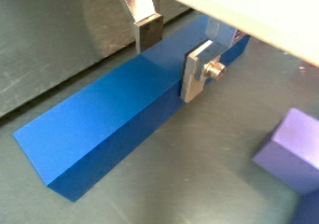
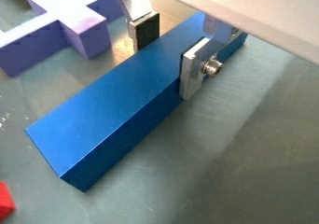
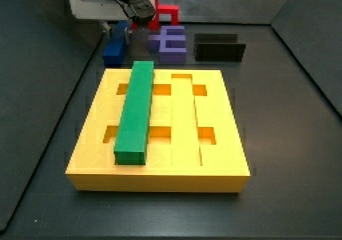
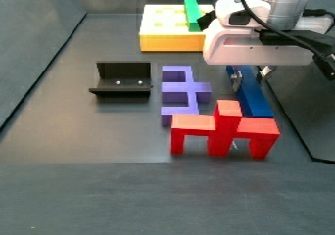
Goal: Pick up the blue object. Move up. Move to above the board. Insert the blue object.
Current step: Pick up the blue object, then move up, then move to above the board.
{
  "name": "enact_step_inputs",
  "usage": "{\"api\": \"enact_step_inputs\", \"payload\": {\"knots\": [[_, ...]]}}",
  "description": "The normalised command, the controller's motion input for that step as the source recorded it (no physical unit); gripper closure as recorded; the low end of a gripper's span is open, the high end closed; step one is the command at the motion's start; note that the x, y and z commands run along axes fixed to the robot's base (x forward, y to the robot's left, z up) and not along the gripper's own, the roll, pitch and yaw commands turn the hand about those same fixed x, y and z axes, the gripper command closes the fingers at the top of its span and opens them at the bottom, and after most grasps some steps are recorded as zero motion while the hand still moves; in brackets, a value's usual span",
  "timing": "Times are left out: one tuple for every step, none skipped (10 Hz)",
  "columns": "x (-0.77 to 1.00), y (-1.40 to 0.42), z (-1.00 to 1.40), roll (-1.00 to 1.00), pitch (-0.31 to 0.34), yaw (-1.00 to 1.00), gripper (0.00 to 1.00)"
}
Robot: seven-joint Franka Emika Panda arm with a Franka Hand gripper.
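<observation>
A robot arm's two-finger gripper is lowered over a long dark-blue rectangular bar that lies flat on the dark grey floor. In both wrist views the gripper's flat silver fingers stand one on each long side of the blue bar, near the middle of its length. The dark pads look pressed against or very close to the bar's sides; the pictures do not settle whether the grip is closed on it.

In a side view the gripper sits under the white wrist housing, with the blue bar beneath it, just beside a red block and a purple E-shaped block. A dark L-shaped fixture stands beside the purple block.

The yellow board, a large grooved square with small cutouts, lies well apart from the bar. A green bar rests lengthwise in one of its grooves. In this side view the blue bar lies past the board's far edge, below the gripper.
</observation>
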Motion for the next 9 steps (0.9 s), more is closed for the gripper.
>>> {"api": "enact_step_inputs", "payload": {"knots": [[0.0,0.0,0.0,0.0,0.0,0.0,1.0],[0.0,0.0,0.0,0.0,0.0,0.0,1.0],[0.0,0.0,0.0,0.0,0.0,0.0,1.0],[0.0,0.0,0.83,0.0,0.0,0.0,1.0],[-0.01,0.02,0.75,0.0,0.042,-0.02,1.0],[-0.04,0.03,0.52,0.01,0.093,-0.04,1.0],[-0.01,0.03,0.27,0.03,0.07,-0.03,1.0],[0.0,0.0,1.4,0.0,0.0,0.0,1.0],[-0.03,-0.01,1.4,-0.01,0.036,0.01,1.0]]}}
